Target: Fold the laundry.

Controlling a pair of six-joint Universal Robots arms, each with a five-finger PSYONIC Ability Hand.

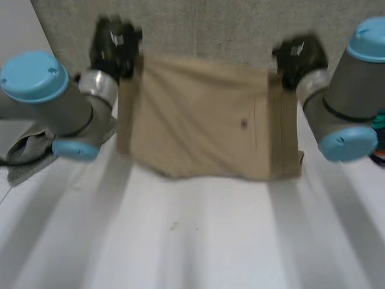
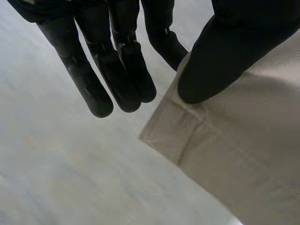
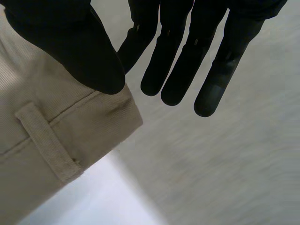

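Head view: a tan garment (image 1: pixel 204 114) is seen held in the air between the two arms at the far side of the white table (image 1: pixel 192 241), with a small dark spot (image 1: pixel 243 124) noted right of its middle. The garment's far left corner is met by the left hand (image 1: pixel 114 42) and its far right corner by the right hand (image 1: pixel 299 57). A grey cloth (image 1: pixel 24 156) is observed at the table's left edge, under the left arm.

In the left wrist view, the left hand (image 2: pixel 220 51) is recorded with its thumb set on the garment (image 2: pixel 243 154) beside a hemmed corner. The nearest finger is tucked behind the edge, so the cloth is pinched, while the other fingers (image 2: pixel 122 70) are held straight and close together, off the fabric.

In the right wrist view, the same hold is found: the thumb of the right hand (image 3: pixel 79 47) is clamped on the garment (image 3: pixel 28 84) near a belt loop (image 3: pixel 47 140), and the remaining fingers (image 3: pixel 178 65) are extended straight.
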